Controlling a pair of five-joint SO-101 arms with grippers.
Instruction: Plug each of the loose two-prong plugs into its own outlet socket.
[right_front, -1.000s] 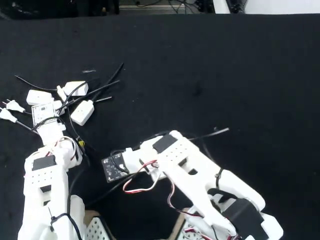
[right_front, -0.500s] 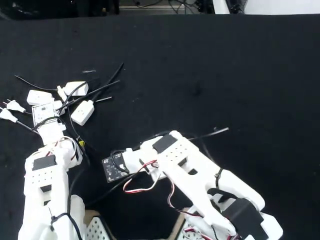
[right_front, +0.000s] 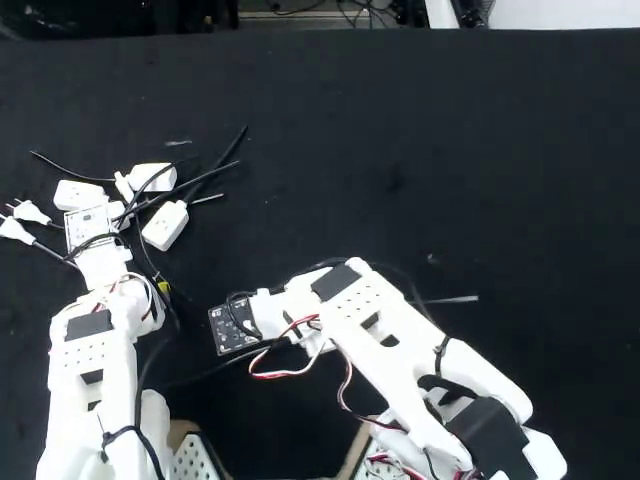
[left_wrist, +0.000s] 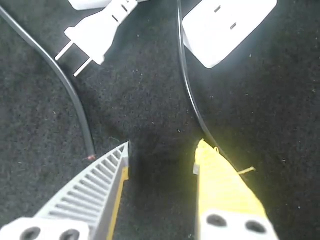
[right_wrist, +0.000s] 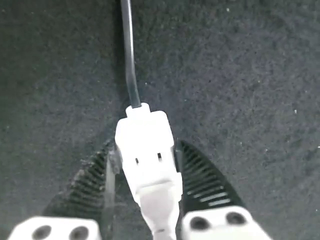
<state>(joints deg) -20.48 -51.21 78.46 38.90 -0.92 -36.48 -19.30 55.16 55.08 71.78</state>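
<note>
Between the right arm's fingers (right_wrist: 200, 175) a white socket (right_wrist: 146, 150) on a black cord (right_wrist: 129, 60) sits clamped, with a plug pushed into it; the left arm's fingers (left_wrist: 220, 180) hang apart over the desk (left_wrist: 150, 100), near a loose plug (left_wrist: 95, 35) and a socket (left_wrist: 227, 30). One pair looks joined already, so the rest of the plugging seems left

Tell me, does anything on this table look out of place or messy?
Yes. At the left of the table, white plugs, socket blocks and black cords lie in a crossed heap by the left gripper. One cord simply ends in a bare tip, joined to nothing.
</note>
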